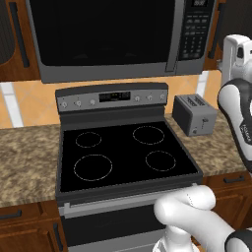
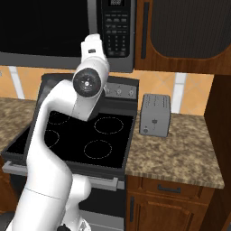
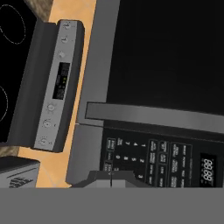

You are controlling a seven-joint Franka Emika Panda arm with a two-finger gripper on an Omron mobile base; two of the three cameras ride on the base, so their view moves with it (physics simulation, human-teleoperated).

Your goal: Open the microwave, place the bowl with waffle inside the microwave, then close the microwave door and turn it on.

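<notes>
Left base view: large dark-grey microwave [image 1: 118, 37] with black glass front fills the top of the frame. Its wide grey-framed door with black window [image 1: 101, 34] is shut; the button panel sits at upper right. Below it, centre frame, a black glass-top stove [image 1: 123, 152] with four ring burners and a grey knob strip along its back. A small grey two-slot toaster [image 1: 195, 114] stands on the speckled brown granite counter [image 1: 24, 157] just right of the stove. White arm segments rise at the right edge and bottom right.

Right base view: the same microwave [image 2: 54, 36] spans the upper left, keypad strip near top centre, door [image 2: 43, 29] closed. White arm climbs from lower left, and its upper end sits in front of the microwave's lower right corner by the keypad. Stove [image 2: 85, 140] at centre left, toaster [image 2: 154, 115] right of it on the counter [image 2: 180, 153]. Dark wood cabinets upper right and lower right.

Hand view, rolled sideways: microwave [image 3: 166, 57] front covers the right and centre, grey handle bar crossing mid frame, keypad along the lower right. Gripper [image 3: 111, 175] at bottom centre, dark fingertips pressed together, clenched on nothing, close to the keypad. Stove control strip at left, toaster corner at bottom left.
</notes>
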